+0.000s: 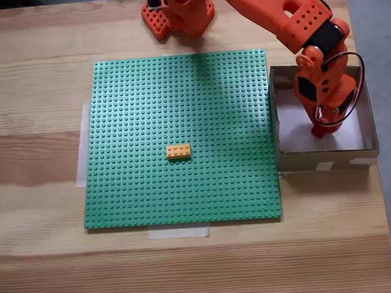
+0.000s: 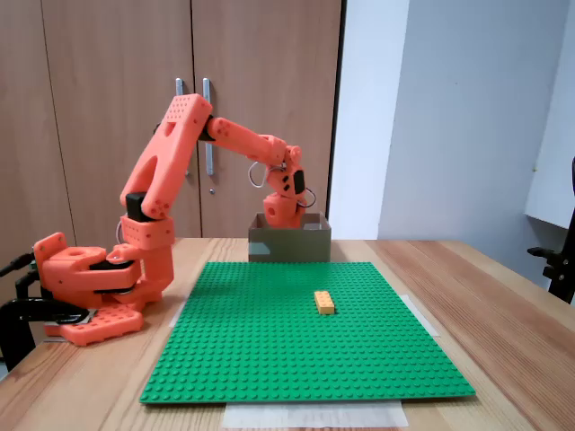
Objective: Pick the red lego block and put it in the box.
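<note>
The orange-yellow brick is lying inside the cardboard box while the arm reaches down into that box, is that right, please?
Not quite: the orange-yellow brick lies on the green baseplate, outside the box, as a fixed view from above shows. The arm does reach down into that box.

Looking like an office or small lab: wooden cupboard doors [image 2: 189, 117] with metal handles filling the upper left of a fixed view, plain white wall [image 2: 449, 117] at upper right, office chair edge [image 2: 561, 251] peeking in at far right, pale wooden bench [image 1: 43, 262] below.
</note>
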Controlling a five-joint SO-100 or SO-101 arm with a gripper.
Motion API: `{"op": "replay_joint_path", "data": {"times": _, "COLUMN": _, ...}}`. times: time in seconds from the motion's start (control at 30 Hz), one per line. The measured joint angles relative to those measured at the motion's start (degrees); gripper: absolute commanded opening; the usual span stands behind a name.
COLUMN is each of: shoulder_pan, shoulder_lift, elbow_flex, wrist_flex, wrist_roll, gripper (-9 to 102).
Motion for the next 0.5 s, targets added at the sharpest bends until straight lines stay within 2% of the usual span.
{"op": "replay_joint_path", "data": {"times": 0.1, "shoulder_pan": 0.0, "shoulder_lift": 0.0, "elbow_flex": 0.0, "wrist_flex": -0.09, "wrist_roll": -0.09, "gripper": 23}}
{"op": "replay_joint_path", "data": {"times": 0.13, "shoulder_pan": 0.0, "shoulder_lift": 0.0, "elbow_flex": 0.09, "wrist_flex": -0.18, "wrist_roll": -0.62, "gripper": 33}}
{"op": "replay_joint_path", "data": {"times": 0.17, "shoulder_pan": 0.0, "shoulder_lift": 0.0, "elbow_flex": 0.18, "wrist_flex": -0.18, "wrist_roll": -0.97, "gripper": 36}}
{"op": "replay_joint_path", "data": {"times": 0.5, "shoulder_pan": 0.0, "shoulder_lift": 3.34, "elbow_flex": 4.48, "wrist_flex": -3.25, "wrist_roll": -2.46, "gripper": 35}}
